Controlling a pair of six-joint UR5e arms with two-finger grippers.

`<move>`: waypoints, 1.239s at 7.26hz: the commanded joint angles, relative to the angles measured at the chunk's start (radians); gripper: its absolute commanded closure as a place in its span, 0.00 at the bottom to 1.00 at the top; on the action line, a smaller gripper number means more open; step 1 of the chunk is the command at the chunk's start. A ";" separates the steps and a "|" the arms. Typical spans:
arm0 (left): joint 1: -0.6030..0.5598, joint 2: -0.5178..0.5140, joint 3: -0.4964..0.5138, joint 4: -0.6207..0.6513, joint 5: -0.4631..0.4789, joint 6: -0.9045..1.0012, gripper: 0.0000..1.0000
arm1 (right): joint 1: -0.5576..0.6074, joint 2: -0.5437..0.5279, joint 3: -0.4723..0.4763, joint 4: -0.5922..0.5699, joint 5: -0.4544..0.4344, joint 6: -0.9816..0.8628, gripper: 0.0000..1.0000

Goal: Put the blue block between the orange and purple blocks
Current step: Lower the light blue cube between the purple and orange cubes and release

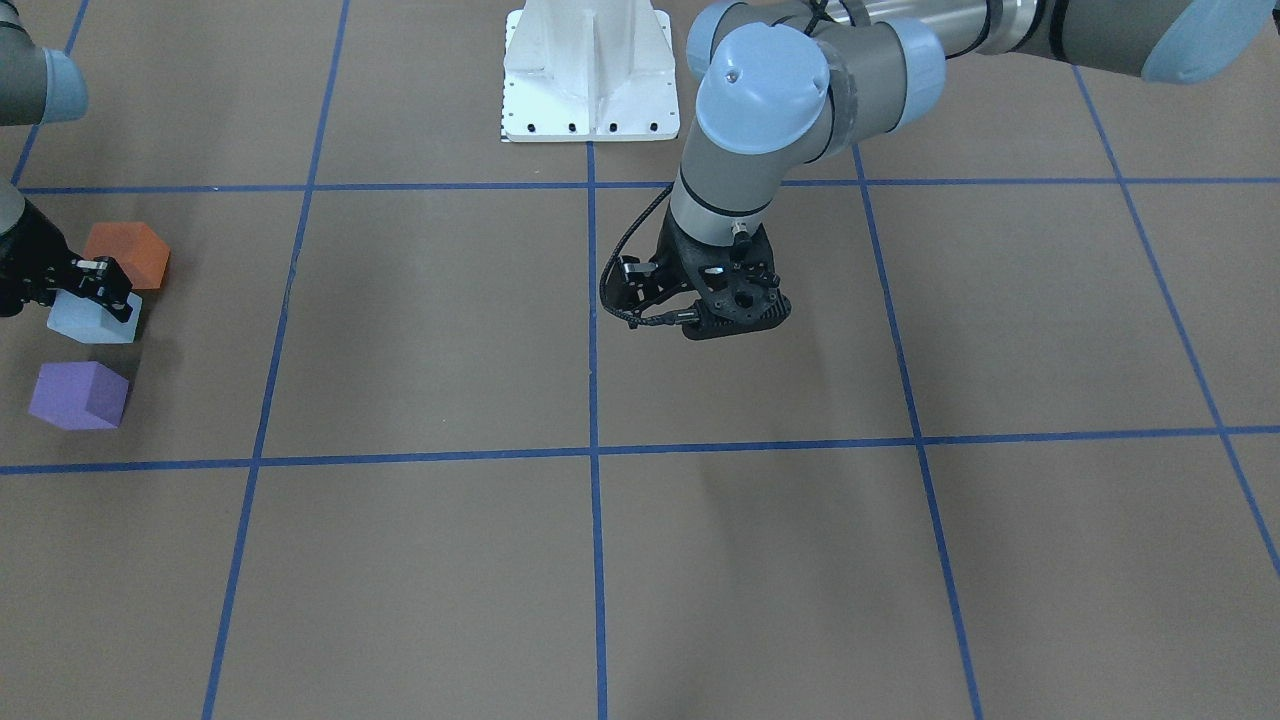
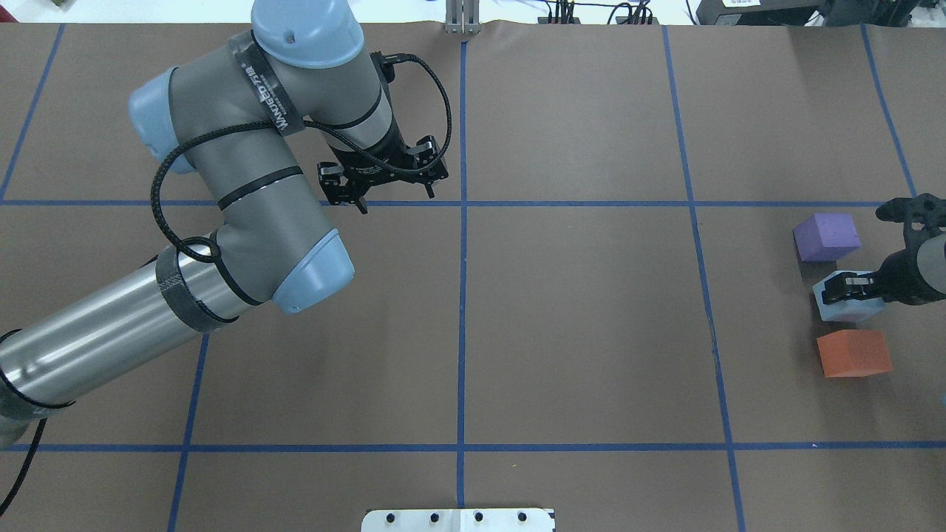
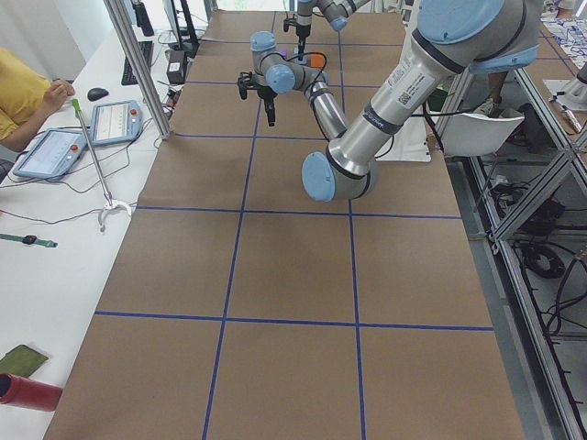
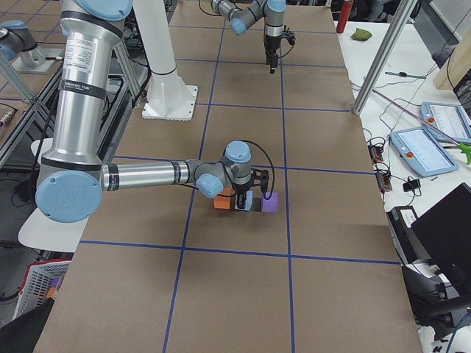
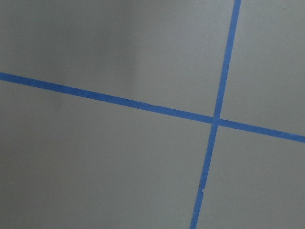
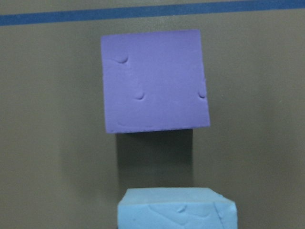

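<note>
The blue block (image 2: pixel 850 304) sits between the purple block (image 2: pixel 826 236) and the orange block (image 2: pixel 853 353) at the table's far right. My right gripper (image 2: pixel 857 292) is around the blue block and appears shut on it, with a dark shadow on the table beside the purple block. From the front, the blue block (image 1: pixel 92 322) lies between the orange block (image 1: pixel 128 255) and the purple block (image 1: pixel 78 395). The right wrist view shows the purple block (image 6: pixel 155 81) above the top of the blue block (image 6: pixel 176 207). My left gripper (image 2: pixel 395 201) hangs open and empty over the table's middle.
The white robot base (image 1: pixel 590 70) stands at the near middle edge. Blue tape lines (image 5: pixel 143 106) divide the brown table into squares. An operator's bench with tablets (image 3: pixel 55 151) runs along the far side.
</note>
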 commanded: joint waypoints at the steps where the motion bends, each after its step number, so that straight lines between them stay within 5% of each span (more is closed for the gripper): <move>1: 0.002 0.001 -0.005 -0.001 0.001 -0.008 0.00 | -0.005 0.021 -0.016 0.000 -0.007 0.000 1.00; 5: 0.002 0.000 -0.007 0.001 0.002 -0.018 0.00 | -0.005 0.037 -0.036 0.000 -0.007 0.000 1.00; 7: 0.002 0.000 -0.007 0.001 0.007 -0.020 0.00 | -0.003 0.035 -0.034 0.007 -0.007 0.000 0.01; 9: 0.002 0.000 -0.007 0.001 0.007 -0.020 0.00 | 0.000 0.029 -0.030 0.041 -0.004 -0.002 0.00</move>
